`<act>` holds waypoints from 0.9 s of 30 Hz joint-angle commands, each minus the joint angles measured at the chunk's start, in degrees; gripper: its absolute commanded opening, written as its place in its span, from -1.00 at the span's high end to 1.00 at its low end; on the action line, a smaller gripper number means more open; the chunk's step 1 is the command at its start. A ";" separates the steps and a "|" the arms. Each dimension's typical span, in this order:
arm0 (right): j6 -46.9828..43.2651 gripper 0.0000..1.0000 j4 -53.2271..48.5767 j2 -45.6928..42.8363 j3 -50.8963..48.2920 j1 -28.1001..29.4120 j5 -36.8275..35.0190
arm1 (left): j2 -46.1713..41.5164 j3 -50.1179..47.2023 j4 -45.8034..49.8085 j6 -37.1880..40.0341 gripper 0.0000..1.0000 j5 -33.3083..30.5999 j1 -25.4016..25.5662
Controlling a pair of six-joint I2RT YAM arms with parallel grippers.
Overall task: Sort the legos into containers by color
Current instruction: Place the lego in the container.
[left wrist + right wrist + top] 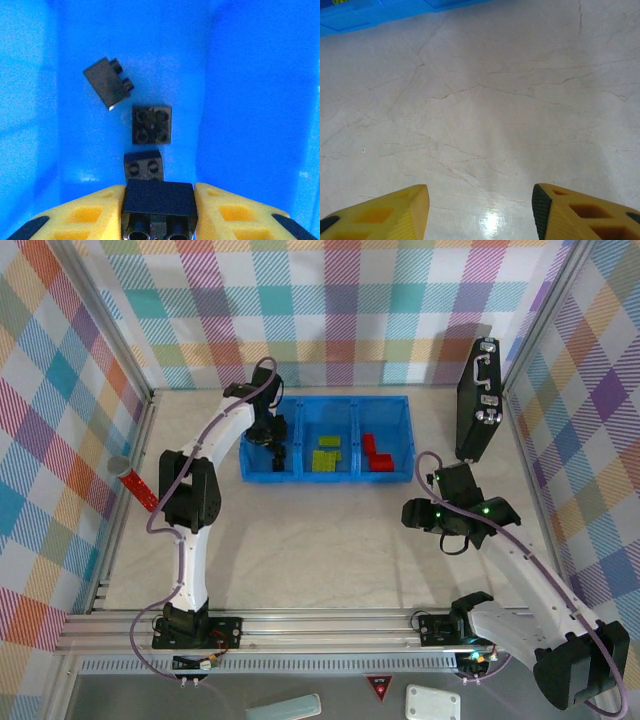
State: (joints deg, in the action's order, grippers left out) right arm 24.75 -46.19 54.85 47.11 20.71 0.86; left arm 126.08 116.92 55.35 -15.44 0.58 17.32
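Black brick (pixel 159 199) pinched in left tool (pixel 159 194), three black bricks (pixel 151 124) just beyond

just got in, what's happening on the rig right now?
Lego sorting by colour. The left pincer holds a black brick inside the left compartment of the blue tray, above three black bricks lying on its floor. Green bricks sit in the middle compartment, red bricks in the right one. The right pincer hangs open and empty over the table.
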 commanded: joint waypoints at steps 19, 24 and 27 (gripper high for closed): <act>2.12 -0.18 -2.06 -2.94 -1.00 0.38 -0.07 | 10.37 7.15 -14.74 4.87 0.27 0.30 -2.29; 2.32 -0.18 -2.42 -3.45 -0.64 0.33 -0.84 | 12.96 9.44 -14.76 5.09 0.26 -0.39 -2.29; 2.40 -0.18 -2.67 -3.79 -0.55 0.38 -1.20 | 14.47 10.75 -14.48 5.07 0.26 0.22 -2.29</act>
State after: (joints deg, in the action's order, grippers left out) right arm 26.41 -47.72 51.99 46.48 20.71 0.47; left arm 138.80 125.64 41.17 -11.55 0.97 15.59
